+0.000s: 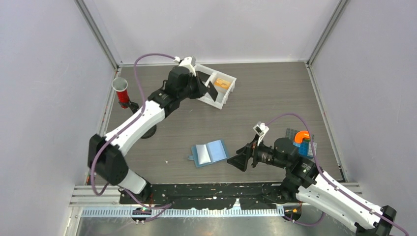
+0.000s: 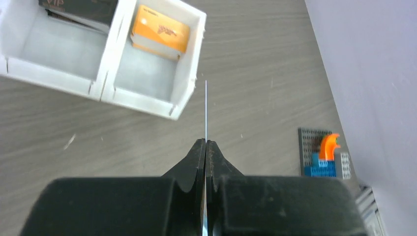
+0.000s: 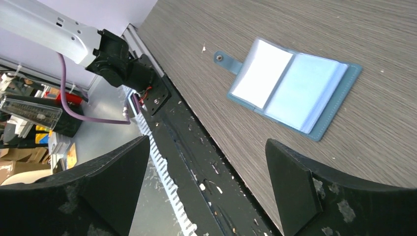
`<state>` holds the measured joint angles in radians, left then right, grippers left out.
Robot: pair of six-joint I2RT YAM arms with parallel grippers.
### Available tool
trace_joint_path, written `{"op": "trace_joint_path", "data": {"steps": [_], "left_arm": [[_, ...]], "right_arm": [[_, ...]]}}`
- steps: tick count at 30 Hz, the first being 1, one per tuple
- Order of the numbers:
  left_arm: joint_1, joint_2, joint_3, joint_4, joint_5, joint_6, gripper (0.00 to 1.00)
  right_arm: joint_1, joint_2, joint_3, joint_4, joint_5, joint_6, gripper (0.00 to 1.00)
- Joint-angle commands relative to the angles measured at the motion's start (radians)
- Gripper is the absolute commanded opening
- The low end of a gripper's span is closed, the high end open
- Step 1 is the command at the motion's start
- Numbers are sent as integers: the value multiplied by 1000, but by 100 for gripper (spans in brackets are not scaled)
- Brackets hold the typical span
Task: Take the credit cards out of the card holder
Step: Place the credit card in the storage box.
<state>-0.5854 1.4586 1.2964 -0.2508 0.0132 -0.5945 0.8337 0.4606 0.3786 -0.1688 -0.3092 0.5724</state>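
The light-blue card holder (image 1: 210, 152) lies open on the table, pale sleeves up; it also shows in the right wrist view (image 3: 290, 86). My left gripper (image 1: 201, 84) is shut on a dark credit card (image 1: 212, 90) and holds it at the near edge of the white two-compartment tray (image 1: 216, 103). In the left wrist view the gripper (image 2: 205, 142) pinches the card, seen edge-on as a thin line (image 2: 205, 108), just outside the tray's corner (image 2: 147, 101). Another dark card (image 2: 81, 9) lies in the tray's left compartment. My right gripper (image 1: 239, 161) is open and empty just right of the holder; its jaws (image 3: 206, 182) stand wide apart.
An orange card (image 2: 160, 32) lies in the tray's right compartment. A red cup (image 1: 120, 91) stands at the back left. A grey brick plate with blue and orange pieces (image 1: 302, 140) sits at the right edge and also shows in the left wrist view (image 2: 322, 152).
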Motion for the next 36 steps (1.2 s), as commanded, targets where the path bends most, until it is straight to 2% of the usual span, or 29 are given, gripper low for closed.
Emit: {"op": "trace_joint_path", "data": {"steps": [1,8,13,19,36], "left_arm": [[70,142,147,82,66,-2,0],[160,351,305,93,124,-19,0],[199,459,386,166,150,-46,0],[241,565,483,197,128,-47,0],[320,721,529,325,192,-24,0]], "right_arm": [[-4,-19,72,-61,71,-33,96],[-3,-8,108,-124,110,-54,96],[-4,33,121,-139,148,-76,96],[-4,113,171,-140,156,-88,96],[-4,208,198,-81,148,-56,96]]}}
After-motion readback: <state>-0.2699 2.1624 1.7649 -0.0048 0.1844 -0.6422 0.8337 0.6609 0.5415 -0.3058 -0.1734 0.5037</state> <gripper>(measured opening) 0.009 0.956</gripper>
